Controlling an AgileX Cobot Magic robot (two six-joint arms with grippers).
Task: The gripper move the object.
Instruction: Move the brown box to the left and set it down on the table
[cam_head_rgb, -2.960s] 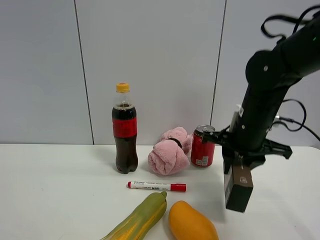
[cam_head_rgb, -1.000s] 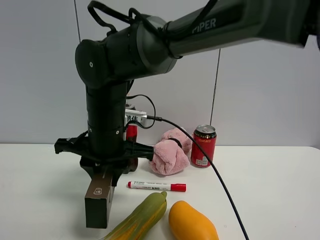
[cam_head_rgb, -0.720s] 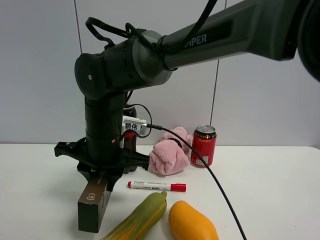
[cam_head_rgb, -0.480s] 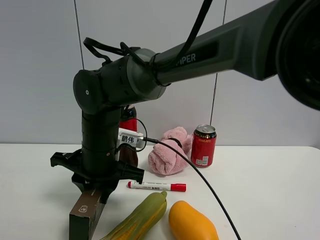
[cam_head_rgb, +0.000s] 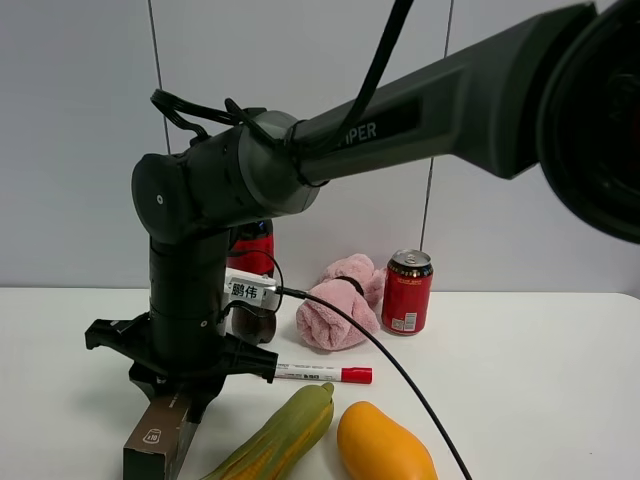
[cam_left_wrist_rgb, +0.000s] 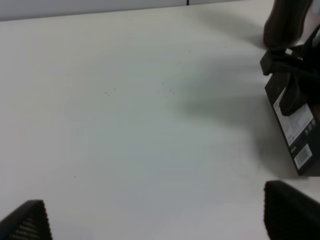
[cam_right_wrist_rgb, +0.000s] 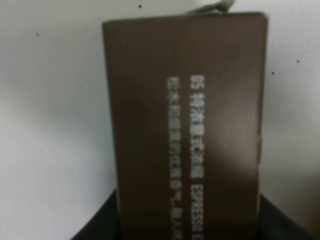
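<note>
My right gripper (cam_head_rgb: 176, 388), a black claw on a thick black arm, reaches across to the front left of the white table (cam_head_rgb: 530, 380). It is shut on the top of the dark brown box (cam_head_rgb: 154, 446), which is held flat and lengthwise toward the camera, its near end cut off by the frame edge. The right wrist view shows the box (cam_right_wrist_rgb: 187, 130) close up with white print, held between dark fingers (cam_right_wrist_rgb: 97, 226). The left wrist view shows the box (cam_left_wrist_rgb: 292, 131) and the right gripper (cam_left_wrist_rgb: 292, 85) at the side. My left gripper (cam_left_wrist_rgb: 160, 225) is open and empty above bare table.
Behind the arm stands a cola bottle (cam_head_rgb: 255, 245), mostly hidden. A pink towel (cam_head_rgb: 335, 305) and a red can (cam_head_rgb: 408, 290) stand at the back. A red marker (cam_head_rgb: 325, 373), a green-yellow fruit (cam_head_rgb: 275, 440) and an orange mango (cam_head_rgb: 385, 445) lie near the box.
The right arm has carried the box from the right side of the table across to the front left and moved it lower and further left. Nothing else has moved.
</note>
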